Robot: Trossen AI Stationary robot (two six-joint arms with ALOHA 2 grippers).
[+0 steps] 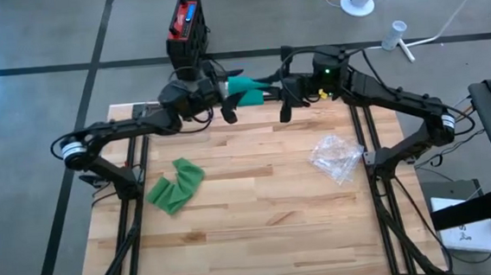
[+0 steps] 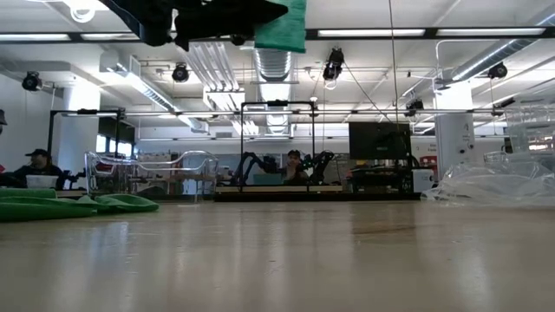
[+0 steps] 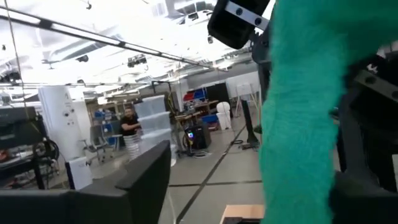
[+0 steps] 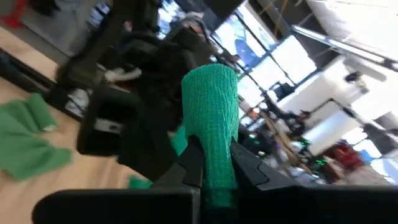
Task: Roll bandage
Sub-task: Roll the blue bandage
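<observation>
- We find a light wooden butcher-block worktop point(image 1: 260, 214) carried on a dark metal frame, standing on a grey floor crossed by dark lines.
- In the low view the room behind is a large open workshop with ceiling strip lights, exposed ducting, monitors and other robot rigs; we count two seated people point(image 2: 36, 165) at the far benches there.
- Beyond the worktop's far edge we note one black-and-red case point(image 1: 187, 24) on the floor, and one white stand base point(image 1: 358, 5) further right.
- Bandages: we count two. One teal-green unrolled bandage point(image 1: 244, 92) is held in the air between the two pincers over the far edge of the worktop. One loose green bandage point(image 1: 175, 186), unrolled and crumpled in folds, lies on the left part of the worktop, well apart from the arms.
- We count one clear plastic wrapper point(image 1: 337, 157), crumpled, on the right part of the worktop.
- Arms: two, both raised and meeting at the far middle.
- Right pincer point(image 4: 214, 165): its two dark fingers are closed narrowly on the lower part of the teal bandage point(image 4: 211, 118), which stands upright between them in the right wrist view.
- Left pincer point(image 1: 226, 100): it sits against the teal bandage on its left side; the teal cloth point(image 3: 305, 112) fills much of the left wrist view, and its fingers are partly open.
</observation>
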